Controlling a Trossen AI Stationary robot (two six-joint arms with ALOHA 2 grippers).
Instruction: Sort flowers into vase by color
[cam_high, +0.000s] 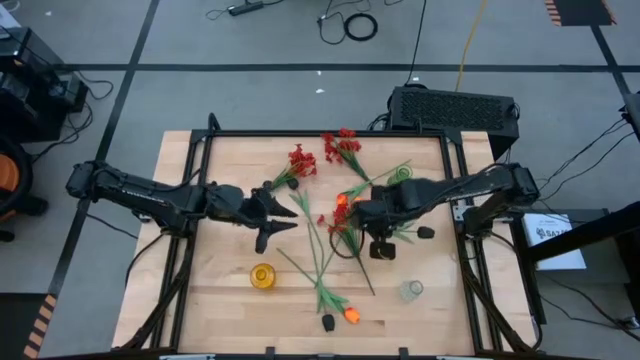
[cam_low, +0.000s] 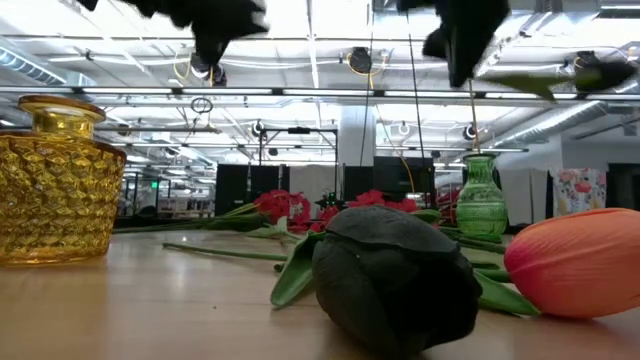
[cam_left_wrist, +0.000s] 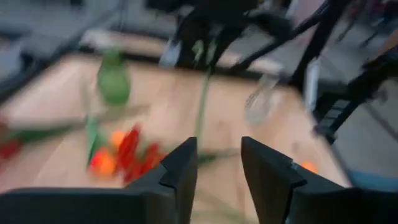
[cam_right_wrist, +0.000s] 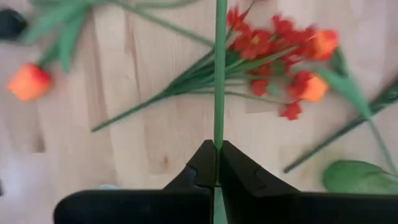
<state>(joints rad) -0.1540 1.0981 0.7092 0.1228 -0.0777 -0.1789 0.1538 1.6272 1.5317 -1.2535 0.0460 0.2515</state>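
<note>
From above, the right gripper (cam_high: 352, 216) hangs over the middle of the worktop (cam_high: 220, 290), among the heaped flowers (cam_high: 335, 225); the left gripper (cam_high: 275, 210) is just beside it to the left. A yellow vase (cam_high: 262, 276), a green vase (cam_high: 400, 175) and a clear vase (cam_high: 412, 290) all look empty, so sorting seems barely begun: red clusters, orange blooms and black blooms all lie loose on the wood.

At table height, a black bloom (cam_low: 395, 275) and an orange bloom (cam_low: 580, 262) lie in front, the yellow vase at left, the green vase behind; a thin green stem (cam_low: 472, 110) hangs from the dark gripper overhead.

The left wrist view shows its jaws standing apart with nothing between them, facing the other arm and the stem hanging from it.

The right wrist view shows its jaws clenched on that green stem, above red and orange blooms on the wood; which colour it carries I cannot tell
</note>
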